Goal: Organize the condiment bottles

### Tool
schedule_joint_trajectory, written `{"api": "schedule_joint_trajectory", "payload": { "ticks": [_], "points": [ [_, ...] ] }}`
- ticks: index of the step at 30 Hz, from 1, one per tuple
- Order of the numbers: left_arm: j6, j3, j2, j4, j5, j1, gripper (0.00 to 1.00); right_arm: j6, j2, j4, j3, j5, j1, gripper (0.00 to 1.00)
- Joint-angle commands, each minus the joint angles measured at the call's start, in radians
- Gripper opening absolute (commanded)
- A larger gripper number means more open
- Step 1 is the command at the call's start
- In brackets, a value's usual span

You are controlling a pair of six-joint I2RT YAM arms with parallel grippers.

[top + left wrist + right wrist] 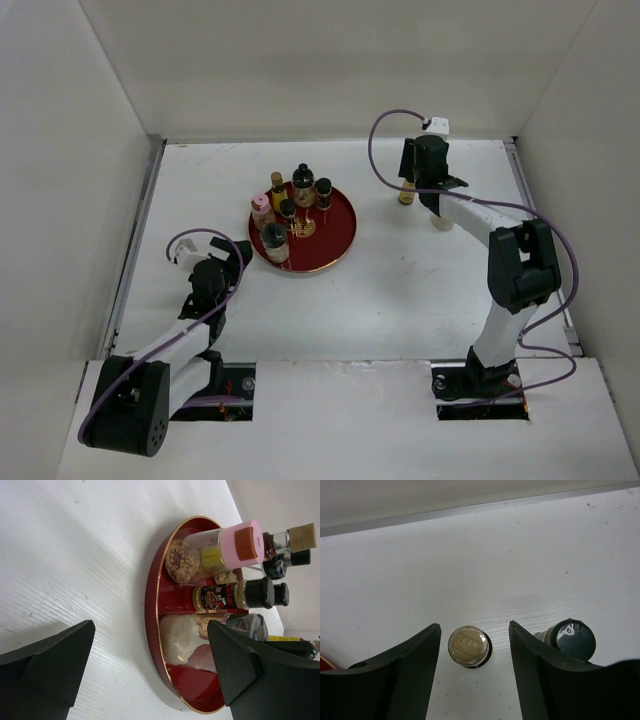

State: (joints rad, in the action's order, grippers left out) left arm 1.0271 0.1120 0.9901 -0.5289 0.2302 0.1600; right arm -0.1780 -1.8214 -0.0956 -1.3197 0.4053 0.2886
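The right claw [474,629] stands part-open astride a small bottle with a round gold cap [468,646]. A gap shows on each side of the cap, so it grips nothing. Hard by its outer finger stands a pale jar with a dark round cap [575,639], half tucked under the arm when seen from above. Both sit toward the far right of the white bench [400,290], well apart from the round red tray with a gold rim [335,238]. On that tray cluster the other condiment bottles: a clear jar with a pink cap [240,542] and several dark glass bottles with black caps [260,592], packed close together. The left claw [228,258] hangs wide and empty near the tray's near-left edge, facing it.
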Motion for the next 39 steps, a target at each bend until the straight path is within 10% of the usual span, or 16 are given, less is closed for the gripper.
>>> {"api": "schedule_joint_trajectory", "payload": {
  "ticks": [1, 16, 28, 39],
  "points": [
    [0.008, 0.031, 0.002, -0.055, -0.009, 0.005, 1.00, 0.002, -0.018, -0.010, -0.050, -0.014, 0.002, 0.62],
    [0.005, 0.025, -0.014, -0.056, -0.006, -0.001, 1.00, -0.023, 0.011, -0.009, -0.026, 0.023, 0.011, 0.28],
    [0.008, 0.026, -0.007, -0.057, -0.011, -0.001, 1.00, -0.031, 0.303, -0.055, 0.125, 0.081, 0.180, 0.28],
    [0.004, 0.026, -0.018, -0.056, 0.000, 0.005, 1.00, -0.087, 0.147, -0.085, -0.004, 0.030, 0.450, 0.28]
  ]
}}
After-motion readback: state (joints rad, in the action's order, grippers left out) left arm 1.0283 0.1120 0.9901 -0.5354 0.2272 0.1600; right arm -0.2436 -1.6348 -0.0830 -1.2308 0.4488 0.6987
